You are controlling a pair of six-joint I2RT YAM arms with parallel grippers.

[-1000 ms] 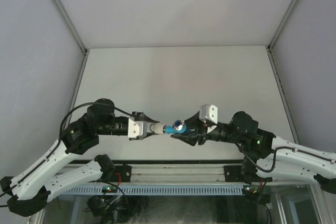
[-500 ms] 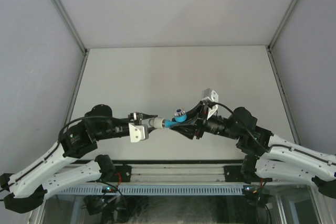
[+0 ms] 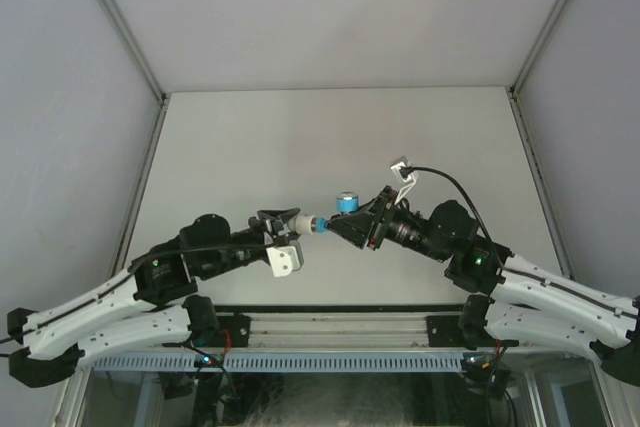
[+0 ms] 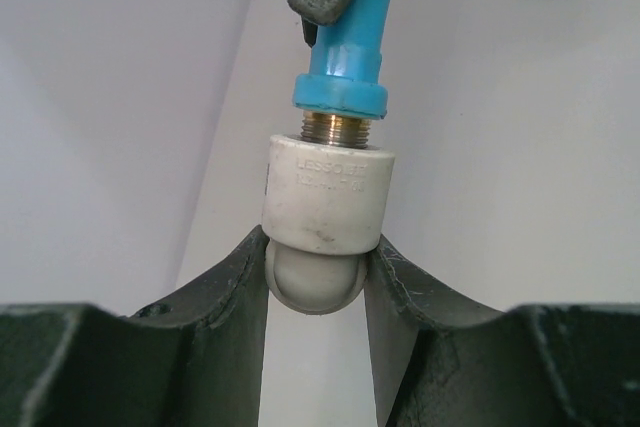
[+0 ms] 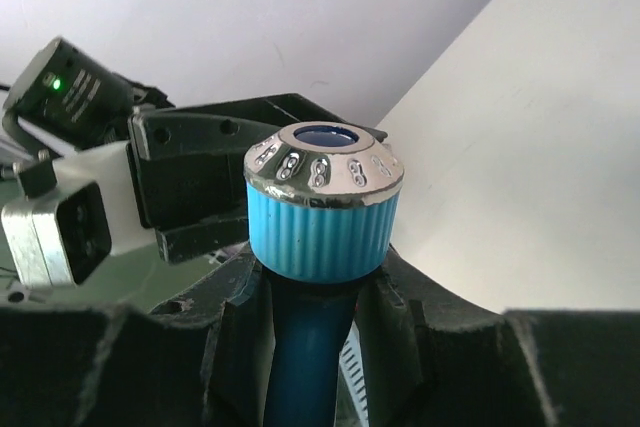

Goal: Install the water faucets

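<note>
Since a second ago, both grippers have rolled and shifted a little farther up the table (image 3: 300, 137), and the tap's handle now points away from the arm bases. I count one water faucet (image 4: 350, 57) and one white-grey pipe fitting (image 4: 325, 192). They are joined end to end in mid-air between the two arms, with a narrow band of metal thread showing between them. I see the left gripper (image 4: 318, 267) clamped narrow on the fitting's rounded end. The right gripper (image 5: 310, 297) is closed on the faucet's blue stem, just beneath its ribbed, chrome-rimmed handle.
</note>
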